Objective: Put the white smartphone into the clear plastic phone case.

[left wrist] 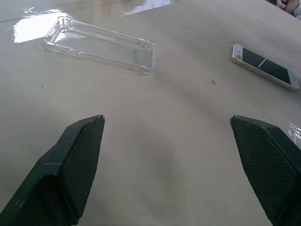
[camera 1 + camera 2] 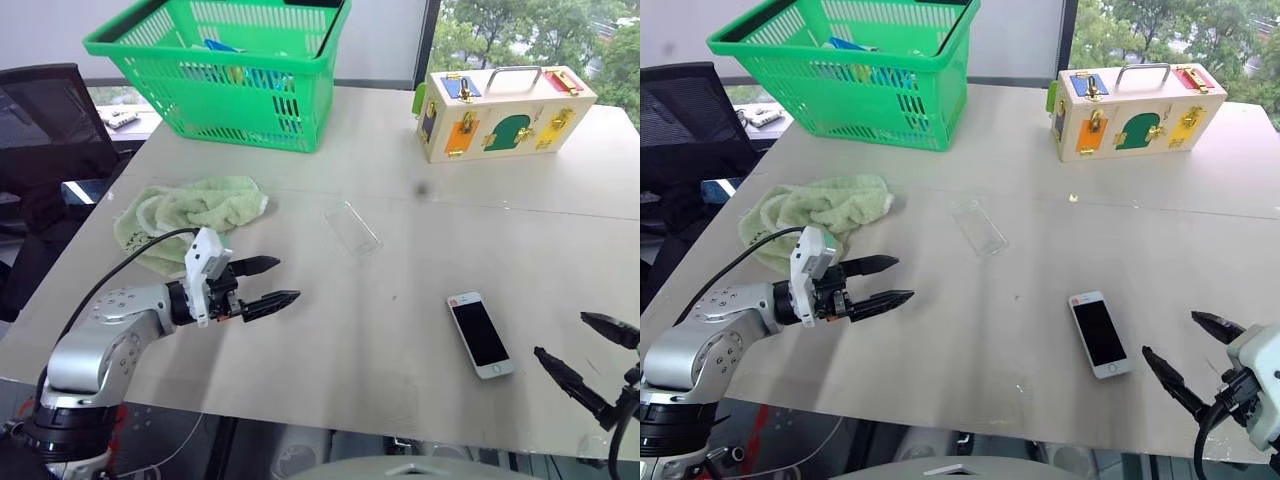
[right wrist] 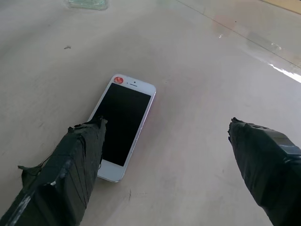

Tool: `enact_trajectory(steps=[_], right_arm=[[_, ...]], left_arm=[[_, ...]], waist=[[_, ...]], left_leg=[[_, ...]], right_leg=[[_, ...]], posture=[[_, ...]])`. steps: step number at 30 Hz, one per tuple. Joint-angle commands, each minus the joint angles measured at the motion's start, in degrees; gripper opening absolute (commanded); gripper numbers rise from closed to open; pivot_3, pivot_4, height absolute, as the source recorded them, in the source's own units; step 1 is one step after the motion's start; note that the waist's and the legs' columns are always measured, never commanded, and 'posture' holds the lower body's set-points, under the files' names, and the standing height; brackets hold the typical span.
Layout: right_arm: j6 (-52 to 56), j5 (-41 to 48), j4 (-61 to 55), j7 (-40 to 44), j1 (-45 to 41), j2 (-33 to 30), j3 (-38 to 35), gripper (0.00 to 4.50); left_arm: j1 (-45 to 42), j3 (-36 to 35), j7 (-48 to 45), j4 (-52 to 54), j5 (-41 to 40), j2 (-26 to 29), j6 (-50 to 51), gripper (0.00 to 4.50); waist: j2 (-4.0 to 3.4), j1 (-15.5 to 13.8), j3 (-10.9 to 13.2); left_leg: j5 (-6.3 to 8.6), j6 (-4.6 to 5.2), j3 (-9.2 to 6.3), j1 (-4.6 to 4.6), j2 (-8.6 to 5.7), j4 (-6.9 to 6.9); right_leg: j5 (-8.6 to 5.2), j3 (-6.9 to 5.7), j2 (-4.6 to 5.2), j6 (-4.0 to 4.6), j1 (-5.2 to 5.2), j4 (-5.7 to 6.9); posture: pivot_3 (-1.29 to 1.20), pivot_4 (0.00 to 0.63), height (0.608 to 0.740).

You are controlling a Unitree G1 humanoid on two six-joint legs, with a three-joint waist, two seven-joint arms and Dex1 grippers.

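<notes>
Smartphone first: the white smartphone (image 2: 480,334) lies flat and screen-up on the pale table (image 2: 400,160), and I'll place the rest by it. The clear plastic phone case (image 2: 352,228) lies empty, open side up, farther back on the table and toward the robot's left, well apart from the phone. The right gripper (image 2: 588,359) hangs just beside the phone on its right, near the table's front edge, fingers spread wide with nothing between them; from its wrist camera one black finger (image 3: 70,169) overlaps the phone's near end. The left gripper (image 2: 266,285) hovers well to the phone's left, fingers wide apart and empty, pointing toward it. Beyond that gripper a green towel (image 2: 190,210) lies crumpled. Far behind the phone stand a green basket (image 2: 235,75) and a wooden latch box (image 2: 505,112).
</notes>
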State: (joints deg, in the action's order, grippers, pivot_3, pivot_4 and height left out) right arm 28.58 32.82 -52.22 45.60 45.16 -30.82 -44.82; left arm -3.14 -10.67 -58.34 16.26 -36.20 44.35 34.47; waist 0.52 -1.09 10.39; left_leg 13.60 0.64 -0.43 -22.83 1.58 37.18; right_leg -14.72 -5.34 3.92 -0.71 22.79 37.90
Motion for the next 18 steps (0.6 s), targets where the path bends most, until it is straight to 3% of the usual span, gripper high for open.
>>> enact_trajectory(steps=[1, 5, 9, 18], right_arm=[[-1.7, 0.3, -2.1, -2.5, -1.7, 1.1, 1.7, 4.49], [-3.8, 1.0, -5.7, -6.0, -6.7, 2.9, 7.2, 4.49], [-5.2, 5.3, -7.8, -9.3, -8.5, -0.3, 10.1, 4.49], [-17.6, 11.3, -7.8, -16.3, -0.3, -11.8, 15.1, 4.49]], left_arm=[[-4.8, 2.7, -1.5, -2.4, 1.5, -0.4, -2.1, 4.43], [-15.5, 10.0, -6.4, -9.4, 6.2, -1.9, -6.4, 4.43], [-25.8, 16.6, -13.4, -20.4, 11.8, -3.7, -13.1, 4.43], [-54.5, 29.3, -24.1, -69.5, 32.3, -14.8, -44.6, 4.43]], waist=[[0.00, -0.1, 0.0], [0.04, -1.1, 0.0], [0.07, -1.0, 0.0], [0.48, -1.0, 0.1]], left_leg=[[0.00, 0.00, 0.00, 0.00, 0.00, 0.00], [0.00, 0.01, -0.03, -0.05, -0.05, 0.19], [-0.01, 0.03, 0.07, 0.03, -0.07, 0.18], [0.03, 0.10, 0.37, -0.17, -0.31, 0.20]], right_leg=[[0.00, 0.00, 0.00, 0.00, 0.00, 0.00], [-0.03, 0.01, -0.29, 0.18, 0.00, 0.07], [0.06, 0.27, -0.38, 0.06, -0.02, 0.06], [0.12, 0.24, -0.46, -0.08, 0.01, -0.04]], posture=[[0.00, 0.150, 0.740], [0.00, 0.150, 0.740], [0.00, 0.150, 0.740], [0.00, 0.150, 0.740]])
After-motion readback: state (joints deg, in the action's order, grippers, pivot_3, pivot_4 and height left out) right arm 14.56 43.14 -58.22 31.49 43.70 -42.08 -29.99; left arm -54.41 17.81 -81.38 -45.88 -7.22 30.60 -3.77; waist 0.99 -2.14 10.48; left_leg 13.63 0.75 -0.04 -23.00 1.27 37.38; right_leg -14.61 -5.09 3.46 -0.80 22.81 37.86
